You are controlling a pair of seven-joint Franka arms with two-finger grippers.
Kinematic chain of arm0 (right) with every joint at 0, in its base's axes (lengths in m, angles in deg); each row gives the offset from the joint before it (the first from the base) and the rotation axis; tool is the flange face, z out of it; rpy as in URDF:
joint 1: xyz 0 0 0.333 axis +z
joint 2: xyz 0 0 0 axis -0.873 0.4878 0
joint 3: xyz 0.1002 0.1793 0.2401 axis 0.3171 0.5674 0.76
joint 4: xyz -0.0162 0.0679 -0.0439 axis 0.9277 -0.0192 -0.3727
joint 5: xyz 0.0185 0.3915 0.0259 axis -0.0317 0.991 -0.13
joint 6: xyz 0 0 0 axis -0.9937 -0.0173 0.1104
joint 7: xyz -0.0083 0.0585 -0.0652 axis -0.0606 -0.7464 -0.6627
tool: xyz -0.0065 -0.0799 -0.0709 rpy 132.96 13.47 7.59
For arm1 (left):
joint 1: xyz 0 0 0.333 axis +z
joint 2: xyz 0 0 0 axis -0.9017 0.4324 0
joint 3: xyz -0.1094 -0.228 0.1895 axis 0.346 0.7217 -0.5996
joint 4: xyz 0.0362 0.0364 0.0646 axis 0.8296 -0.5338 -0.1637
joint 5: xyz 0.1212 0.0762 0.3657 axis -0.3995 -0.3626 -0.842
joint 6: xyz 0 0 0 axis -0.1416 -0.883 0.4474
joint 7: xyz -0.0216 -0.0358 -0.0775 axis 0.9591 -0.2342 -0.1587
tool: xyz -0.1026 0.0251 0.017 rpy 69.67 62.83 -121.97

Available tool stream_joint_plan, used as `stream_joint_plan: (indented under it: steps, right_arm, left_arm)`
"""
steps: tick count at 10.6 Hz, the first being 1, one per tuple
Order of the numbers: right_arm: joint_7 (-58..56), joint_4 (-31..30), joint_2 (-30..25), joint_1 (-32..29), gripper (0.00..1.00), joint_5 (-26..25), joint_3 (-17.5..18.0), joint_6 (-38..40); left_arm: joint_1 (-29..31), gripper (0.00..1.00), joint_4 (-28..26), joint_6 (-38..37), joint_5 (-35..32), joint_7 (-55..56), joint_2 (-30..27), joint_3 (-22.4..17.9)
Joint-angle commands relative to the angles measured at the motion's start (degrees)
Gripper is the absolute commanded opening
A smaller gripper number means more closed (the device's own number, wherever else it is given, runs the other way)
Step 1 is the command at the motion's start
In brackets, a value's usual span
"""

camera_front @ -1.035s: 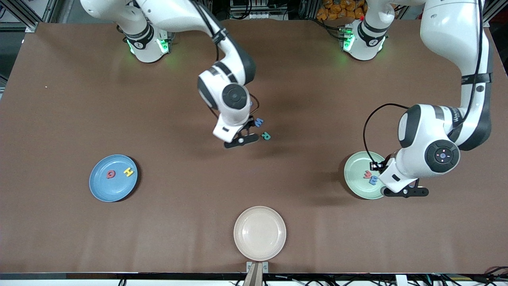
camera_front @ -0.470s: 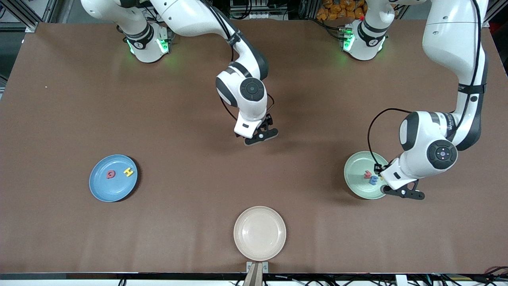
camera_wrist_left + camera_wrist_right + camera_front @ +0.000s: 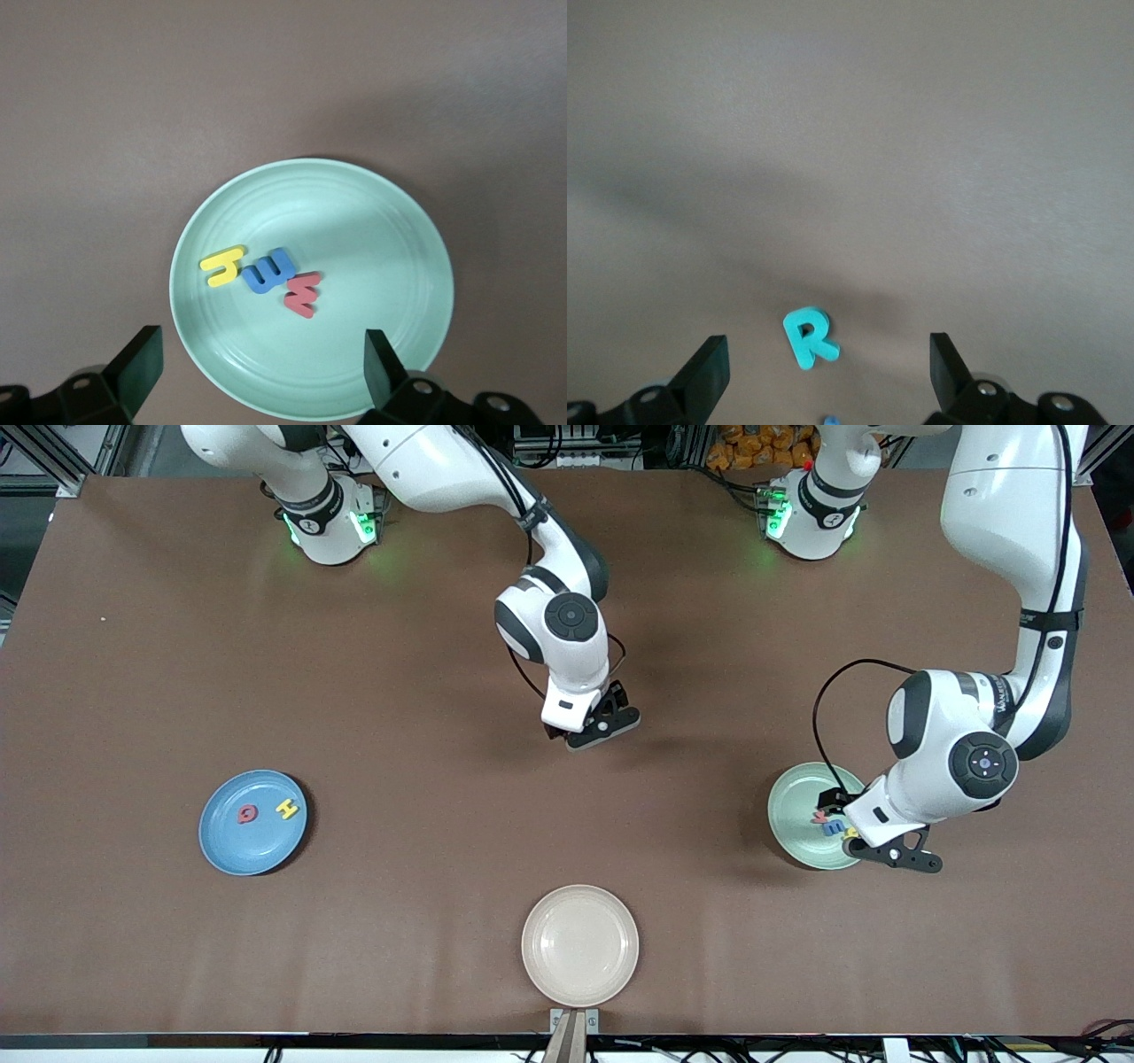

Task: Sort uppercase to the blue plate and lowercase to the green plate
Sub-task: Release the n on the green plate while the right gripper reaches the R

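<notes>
The blue plate (image 3: 237, 849) lies toward the right arm's end and holds a red Q (image 3: 247, 813) and a yellow H (image 3: 286, 808). The green plate (image 3: 793, 815) lies toward the left arm's end. My left gripper (image 3: 889, 856) hangs open and empty over its rim. The left wrist view shows the plate (image 3: 372, 239) with a yellow h (image 3: 223, 265), a blue m (image 3: 269, 270) and a red w (image 3: 304, 294). My right gripper (image 3: 603, 726) is open over mid-table. The teal R (image 3: 810, 336) lies on the table between its fingers (image 3: 709, 365). A blue scrap (image 3: 829, 421) shows beside the R. The blue a is out of view.
A cream plate (image 3: 580, 945) sits at the table's edge nearest the front camera, midway along. The right arm's wrist hides the table letters in the front view.
My right gripper has moved toward the left arm's end and now covers the teal R and blue M in the front view. My left gripper has shifted slightly over the green plate.
</notes>
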Motion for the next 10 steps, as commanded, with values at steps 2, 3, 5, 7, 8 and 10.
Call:
stream_joint_plan:
  steps: [2, 3, 5, 7, 8, 10]
  right_arm:
    - [-1.04, 2.31, 3.14, 0.2, 1.0, 1.32, 0.11, -0.02]
    - [-0.96, 2.05, 3.14, 0.2, 1.0, 1.41, 0.11, 0.24]
    - [-0.43, 1.87, 3.31, 0.29, 1.0, 2.8, 0.2, 0.33]
    - [-0.34, 1.87, 4.01, 0.64, 1.0, 2.99, 0.2, 0.33]
    - [-0.17, 1.87, 4.45, 0.9, 1.0, 2.99, 0.2, 0.07]
    - [-0.08, 1.87, 4.98, 1.08, 1.0, 2.99, 0.2, -0.02]
  left_arm:
    - [0.24, 1.0, -0.42, -2.9, -1.02, -0.47, -2.94, 1.78]
    - [0.33, 1.0, -0.42, -3.52, -0.93, -0.47, -3.63, 2.47]
    - [0.33, 1.0, -0.33, -6.15, -0.75, -0.39, -5.48, 3.01]
    - [0.5, 1.0, -0.33, -7.48, -0.58, -0.38, -6.8, 3.36]
    - [0.76, 1.0, -0.41, -7.48, -0.58, -0.56, -6.81, 3.36]
    - [0.94, 1.0, -0.33, -7.48, -0.32, -0.74, -6.98, 3.36]
